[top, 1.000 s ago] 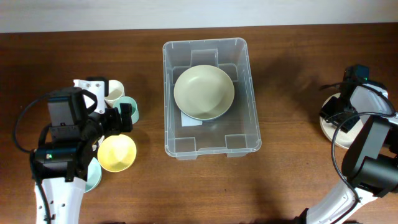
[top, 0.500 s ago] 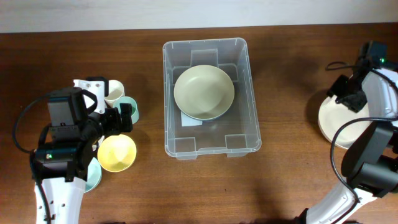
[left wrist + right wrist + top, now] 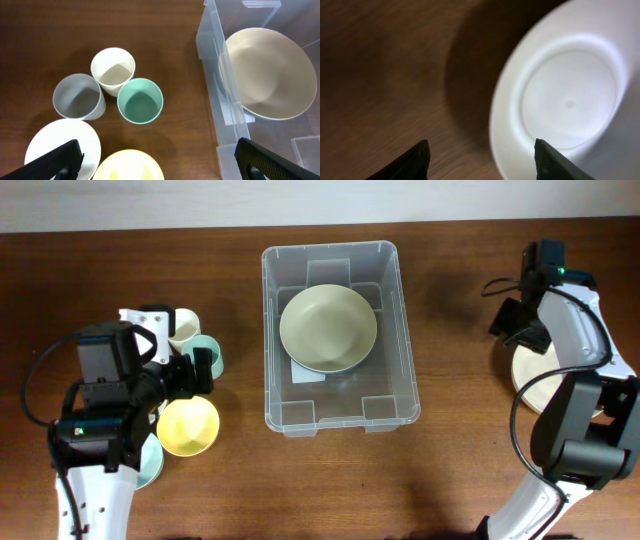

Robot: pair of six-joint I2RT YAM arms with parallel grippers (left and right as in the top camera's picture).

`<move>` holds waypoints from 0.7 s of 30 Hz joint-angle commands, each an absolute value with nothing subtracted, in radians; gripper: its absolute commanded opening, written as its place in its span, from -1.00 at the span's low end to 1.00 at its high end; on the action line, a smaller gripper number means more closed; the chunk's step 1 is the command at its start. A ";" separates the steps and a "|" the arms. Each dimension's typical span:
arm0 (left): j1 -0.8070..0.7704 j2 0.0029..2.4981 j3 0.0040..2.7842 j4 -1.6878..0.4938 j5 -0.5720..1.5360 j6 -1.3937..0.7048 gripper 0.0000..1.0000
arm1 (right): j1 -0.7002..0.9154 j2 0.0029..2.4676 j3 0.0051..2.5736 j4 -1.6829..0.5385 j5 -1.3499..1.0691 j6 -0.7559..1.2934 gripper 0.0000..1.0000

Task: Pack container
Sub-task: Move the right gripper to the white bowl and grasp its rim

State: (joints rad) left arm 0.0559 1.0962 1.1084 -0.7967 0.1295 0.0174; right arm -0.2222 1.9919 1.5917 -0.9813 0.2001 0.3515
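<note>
**A:** How far along is the packing?

**B:** Barely begun, I judge. The large clear plastic rectangular container (image 3: 340, 405) sits in the middle of the overhead frame. Only one thing lies in it, a pale olive round bowl (image 3: 328, 328) in its upper half. The lower half of the floor is bare.

**A:** What is outside it?

**B:** Most of the ware. At the left of the overhead frame stand a cream cup (image 3: 113, 69), a teal cup (image 3: 140, 100) just beside it, and a grey cup (image 3: 77, 96). There is also a yellow bowl (image 3: 188, 425), and a pale round dish (image 3: 55, 145) at the lower left of the left wrist view. At the right edge sits a white round bowl (image 3: 570, 100), well apart from the container.

**A:** Do the hands hold anything?

**B:** No. The left gripper (image 3: 157, 147) hangs over the cups with its fingers spread wide and nothing between them. The right gripper (image 3: 481, 150) is likewise parted and empty, above the wood at the white bowl's rim.

**A:** So what remains?

**B:** As I judge it, the three cups, the yellow bowl, the dish and the white bowl have yet to go in.
</note>
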 commanded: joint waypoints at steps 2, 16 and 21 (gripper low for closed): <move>0.062 1.096 1.131 -0.797 0.122 0.015 0.99 | -0.237 2.010 1.531 -0.948 0.248 0.384 0.25; 0.062 1.096 1.131 -0.797 0.122 0.015 0.99 | -0.238 2.023 1.359 -0.825 0.248 0.384 0.17; 0.062 1.096 1.131 -0.797 0.122 0.015 0.99 | -0.238 2.023 1.351 -0.818 0.250 0.393 -0.15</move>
